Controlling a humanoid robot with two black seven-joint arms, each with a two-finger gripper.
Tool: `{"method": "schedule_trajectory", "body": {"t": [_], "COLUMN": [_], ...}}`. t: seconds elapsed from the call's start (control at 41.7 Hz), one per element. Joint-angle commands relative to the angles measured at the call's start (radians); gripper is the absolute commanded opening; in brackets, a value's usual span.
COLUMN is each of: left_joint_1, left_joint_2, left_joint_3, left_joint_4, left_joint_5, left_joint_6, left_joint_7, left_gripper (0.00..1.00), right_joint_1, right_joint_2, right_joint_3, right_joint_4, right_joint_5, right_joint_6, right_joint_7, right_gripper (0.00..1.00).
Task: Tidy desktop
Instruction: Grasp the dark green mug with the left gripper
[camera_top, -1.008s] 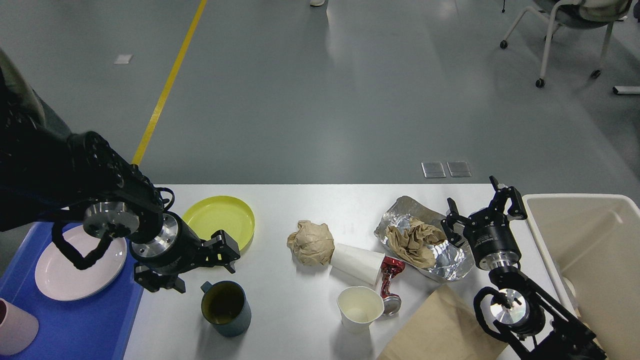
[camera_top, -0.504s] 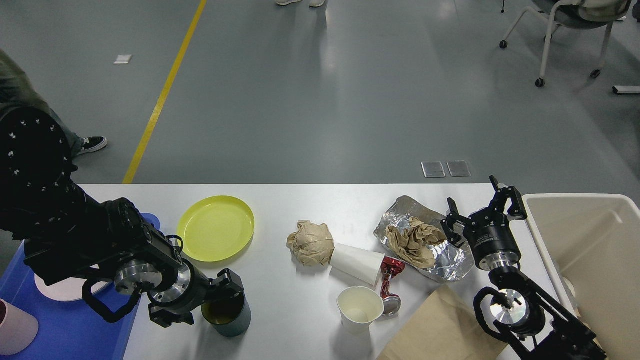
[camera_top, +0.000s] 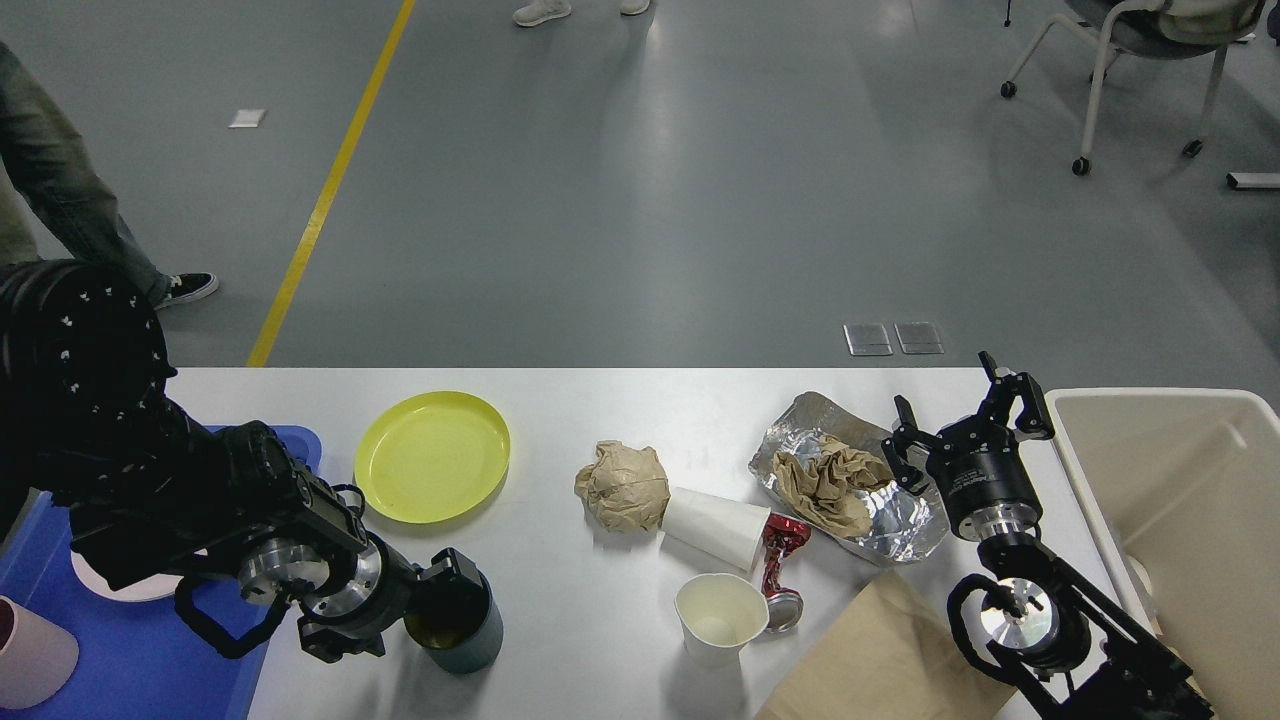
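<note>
The white desktop (camera_top: 600, 410) carries litter and dishes. A dark teal mug (camera_top: 470, 630) stands near the front left. My left gripper (camera_top: 445, 598) is at the mug's left rim, its dark fingers over the rim, and I cannot tell whether they grip it. My right gripper (camera_top: 962, 405) is open and empty, just right of a foil sheet (camera_top: 900, 520) that holds crumpled brown paper (camera_top: 830, 480). A yellow plate (camera_top: 432, 455), a brown paper ball (camera_top: 622, 485), a tipped white cup (camera_top: 715, 525), an upright white cup (camera_top: 718, 615) and a crushed red can (camera_top: 780, 560) lie between.
A blue tray (camera_top: 150, 660) at the left edge holds a white plate (camera_top: 95, 580) and a pink cup (camera_top: 30, 650). A beige bin (camera_top: 1170, 500) stands at the right edge. A flat brown paper bag (camera_top: 880, 660) lies at the front. A person's legs (camera_top: 60, 190) are beyond the table.
My left arm has swung from over the tray and yellow plate down and toward the front, bringing its gripper onto the teal mug. The right arm has not moved.
</note>
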Motion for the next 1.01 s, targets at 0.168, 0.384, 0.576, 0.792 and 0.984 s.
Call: {"method": "schedule_trajectory", "body": {"t": [0.168, 0.384, 0.576, 0.792, 0.984], "left_joint_1": [0.036, 0.044, 0.044, 0.042, 0.035], "left_joint_2": [0.005, 0.006, 0.012, 0.018, 0.021], "left_joint_3": [-0.003, -0.003, -0.021, -0.021, -0.017], "left_joint_4": [-0.002, 0.000, 0.001, 0.001, 0.000], "left_joint_5": [-0.003, -0.003, -0.004, -0.004, -0.004], "left_joint_6": [0.067, 0.055, 0.056, 0.053, 0.017], "left_joint_7": [0.006, 0.003, 0.003, 0.003, 0.003], "left_gripper": [0.62, 0.22, 0.08, 0.02, 0.00], "right_joint_1": [0.000, 0.000, 0.000, 0.000, 0.000], "right_joint_2": [0.000, 0.000, 0.000, 0.000, 0.000], "right_joint_3": [0.000, 0.000, 0.000, 0.000, 0.000], "right_joint_4": [0.000, 0.000, 0.000, 0.000, 0.000], "right_joint_5": [0.000, 0.000, 0.000, 0.000, 0.000], "right_joint_6": [0.000, 0.000, 0.000, 0.000, 0.000], "right_joint_7": [0.000, 0.000, 0.000, 0.000, 0.000], "right_gripper": [1.00, 1.00, 1.00, 1.00, 1.00]}}
